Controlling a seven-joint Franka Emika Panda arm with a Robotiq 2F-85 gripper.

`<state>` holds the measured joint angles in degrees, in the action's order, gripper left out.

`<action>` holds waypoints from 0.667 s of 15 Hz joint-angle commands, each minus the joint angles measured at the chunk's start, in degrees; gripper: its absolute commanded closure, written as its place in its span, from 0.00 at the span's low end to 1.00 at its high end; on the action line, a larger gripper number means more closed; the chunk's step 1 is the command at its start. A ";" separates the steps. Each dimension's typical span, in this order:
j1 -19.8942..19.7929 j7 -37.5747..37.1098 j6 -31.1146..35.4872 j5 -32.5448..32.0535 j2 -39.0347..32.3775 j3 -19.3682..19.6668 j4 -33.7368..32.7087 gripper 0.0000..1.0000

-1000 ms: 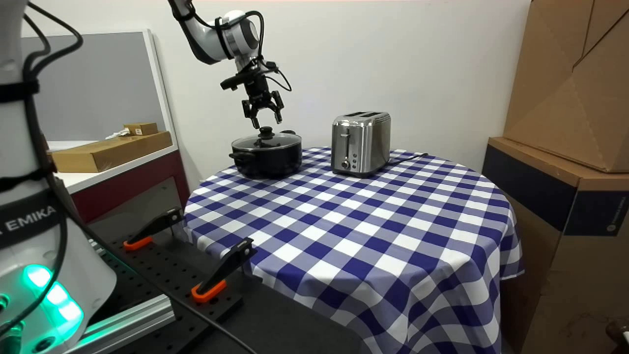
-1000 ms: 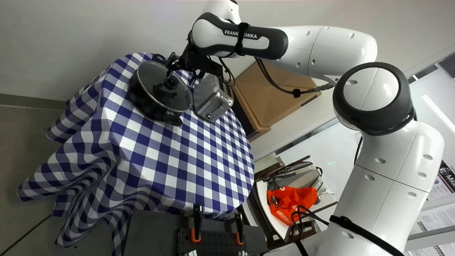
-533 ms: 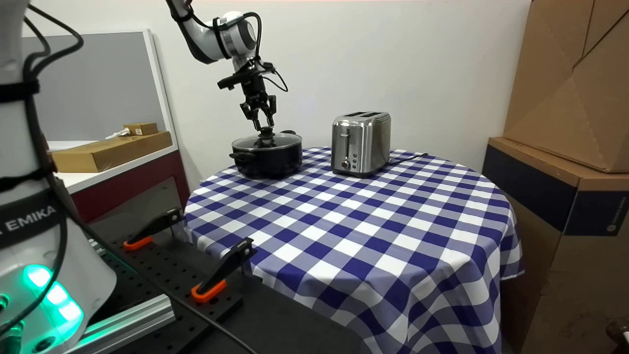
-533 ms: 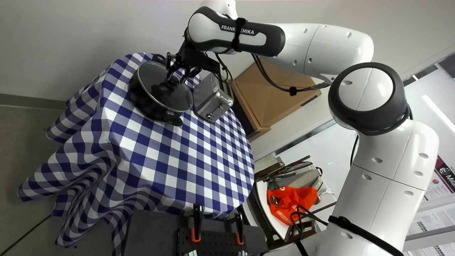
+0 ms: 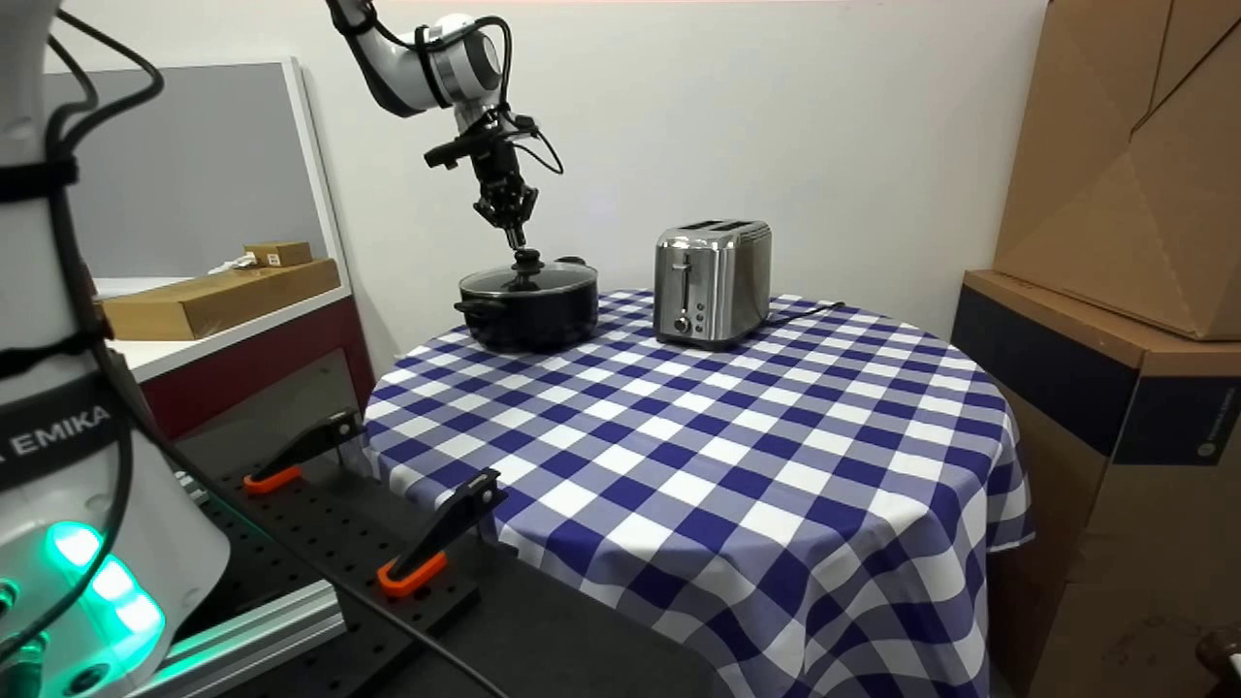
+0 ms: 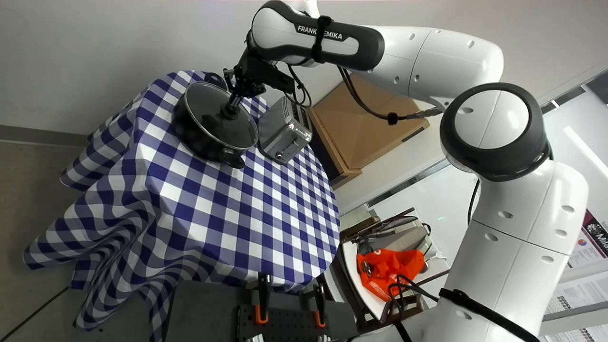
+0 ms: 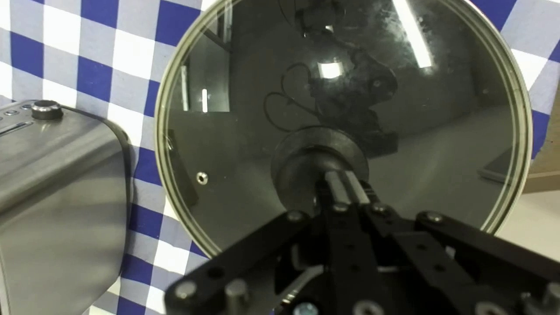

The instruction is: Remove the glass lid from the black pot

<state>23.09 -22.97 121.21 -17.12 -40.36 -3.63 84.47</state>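
Observation:
The glass lid (image 7: 245,148) lies flat on the black pot (image 5: 538,322), at the table's far end; both exterior views show it seated on the rim. Its dark centre knob (image 5: 527,260) stands free under my gripper (image 5: 516,244). In the wrist view the fingers (image 7: 337,186) are together with nothing gripped between them, over one side of the knob. Whether the tips touch the knob top cannot be told; in an exterior view they end right at or just above it. The pot's walls are hidden below the lid in the wrist view.
A silver toaster (image 5: 713,286) stands beside the pot on the checked tablecloth (image 5: 698,417), its cord trailing behind. Cardboard boxes (image 5: 1096,388) rise past the table's edge. Black clamps (image 5: 441,533) with orange pads sit on the board by the robot's base.
The fingers have come together from wide apart; half a second ago they were around the knob's top. Now they are shut, off the knob. Lid and pot have barely shifted.

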 commanded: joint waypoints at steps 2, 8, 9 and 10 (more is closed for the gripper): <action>-1.14 2.92 -1.50 2.25 0.25 -0.05 -0.14 0.69; -1.57 3.15 -2.14 1.93 -0.69 0.57 -1.01 0.23; -1.57 3.13 -2.13 1.84 -0.97 0.64 -1.09 0.17; -1.59 3.20 -2.27 1.88 -1.25 0.63 -1.27 0.10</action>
<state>21.50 -21.13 120.49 -16.05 -40.46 -3.24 84.48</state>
